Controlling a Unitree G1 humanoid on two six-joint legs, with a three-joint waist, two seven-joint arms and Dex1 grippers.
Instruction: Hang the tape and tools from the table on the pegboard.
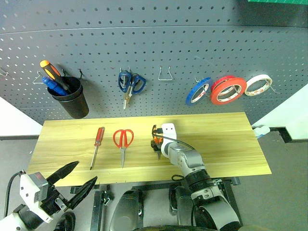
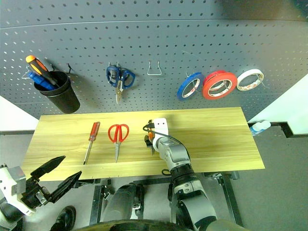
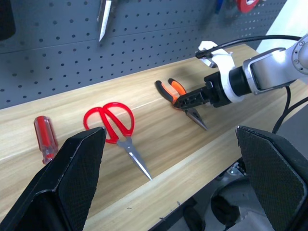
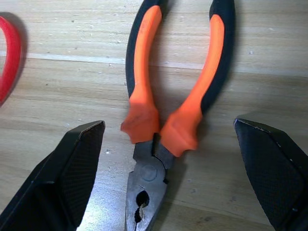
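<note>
My right gripper (image 4: 168, 178) straddles the pliers (image 4: 168, 96) with bare table (image 1: 216, 139) either side. The red-handled scissors (image 1: 123, 142) crowd its left; 1 empty wire hook (image 1: 166, 73) hangs free above.

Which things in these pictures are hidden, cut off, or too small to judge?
- Pliers: in the head views the right gripper and its wrist cover most of them; in the right wrist view the nose tip runs off the edge.
- Screwdriver: in the left wrist view a finger hides its shaft.
- Black cup on the pegboard: the lower parts of the tools inside are hidden below its rim.
</note>
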